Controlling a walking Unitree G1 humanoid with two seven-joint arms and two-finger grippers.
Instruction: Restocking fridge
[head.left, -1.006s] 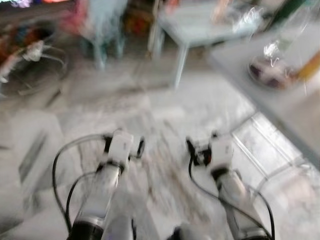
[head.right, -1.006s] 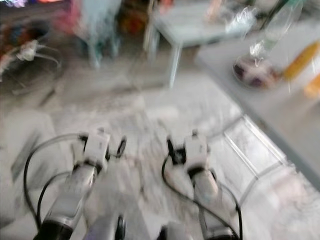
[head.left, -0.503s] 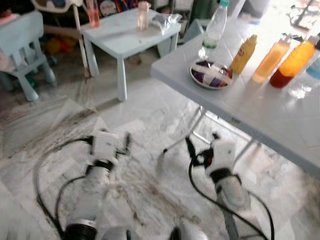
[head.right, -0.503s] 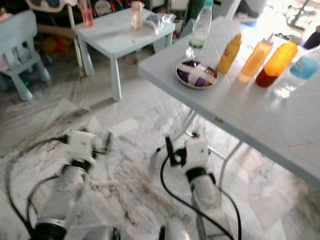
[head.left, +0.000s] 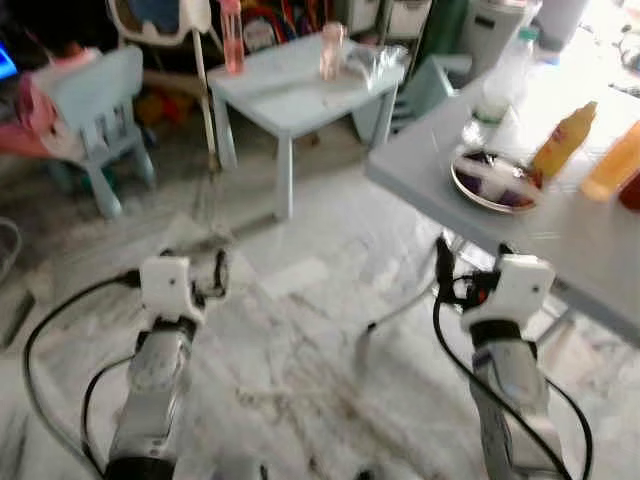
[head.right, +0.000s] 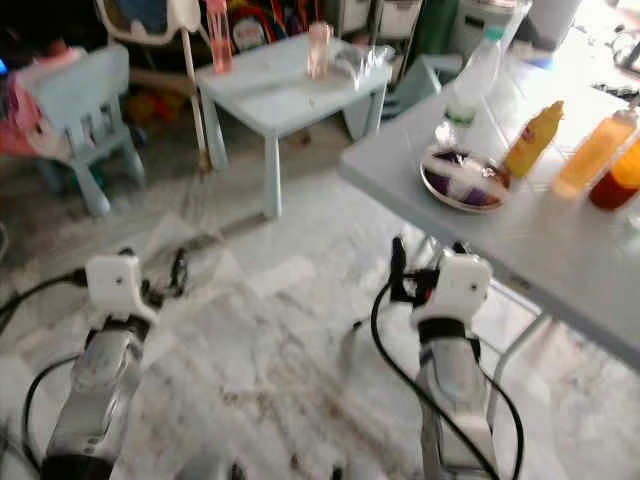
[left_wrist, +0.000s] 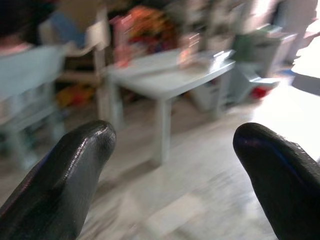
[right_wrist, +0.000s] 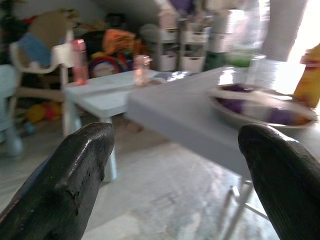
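I held both end effectors released, left (left_wrist: 170, 165) and right (right_wrist: 175, 170); bench (head.right: 560, 250) (bottles, plate) at two o'clock.

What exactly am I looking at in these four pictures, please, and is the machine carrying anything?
It is a walking humanoid robot. Two pictures come from its head camera, looking down at its silver arms; the other two look along each arm's two black fingers. The left tool and the right tool are both open and hold nothing. On the robot's right stands a grey table with a plate, a clear bottle, a yellow bottle and an orange bottle. Farther off is a small light-blue table with two pink cups.
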